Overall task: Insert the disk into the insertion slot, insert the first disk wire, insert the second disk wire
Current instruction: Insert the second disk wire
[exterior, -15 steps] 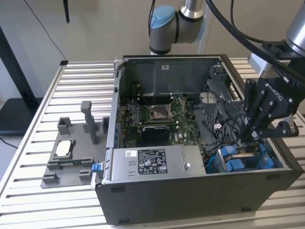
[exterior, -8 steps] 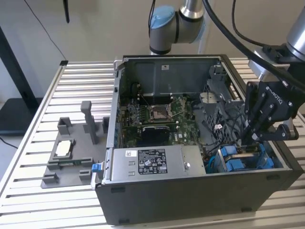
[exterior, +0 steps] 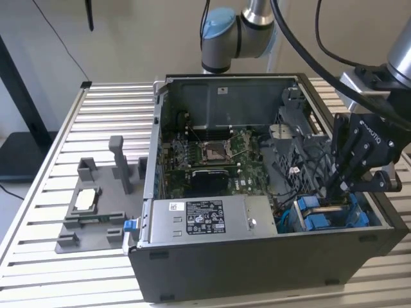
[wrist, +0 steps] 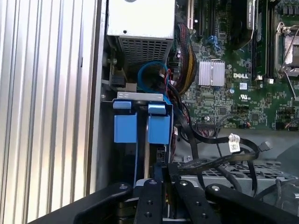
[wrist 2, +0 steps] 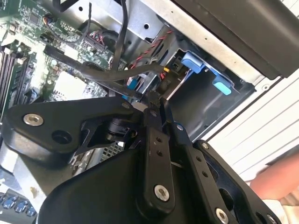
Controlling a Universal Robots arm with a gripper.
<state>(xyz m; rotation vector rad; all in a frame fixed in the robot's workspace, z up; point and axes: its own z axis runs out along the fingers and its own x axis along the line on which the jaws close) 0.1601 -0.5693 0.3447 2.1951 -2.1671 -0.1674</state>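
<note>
Inside the open computer case, my gripper (exterior: 334, 194) reaches down at the drive cage on the exterior view's right. Its fingers are shut, and a flat black disk wire (wrist 2: 107, 74) ends right at the fingertips, so they appear closed on its end. In the first wrist view the gripper (wrist: 163, 166) sits just below two blue carrier tabs (wrist: 159, 128), and the wire (wrist: 201, 162) trails away from it. The blue carrier fills the insertion slot (exterior: 319, 218) of the grey cage. The disk's silver body is hidden inside the cage.
The silver power supply (exterior: 199, 218) lies along the case's near wall, and the green motherboard (exterior: 212, 157) fills the middle. Loose black cables (wrist: 233, 140) lie between the board and the cage. A grey fixture (exterior: 90, 212) stands on the slatted table at the exterior view's left.
</note>
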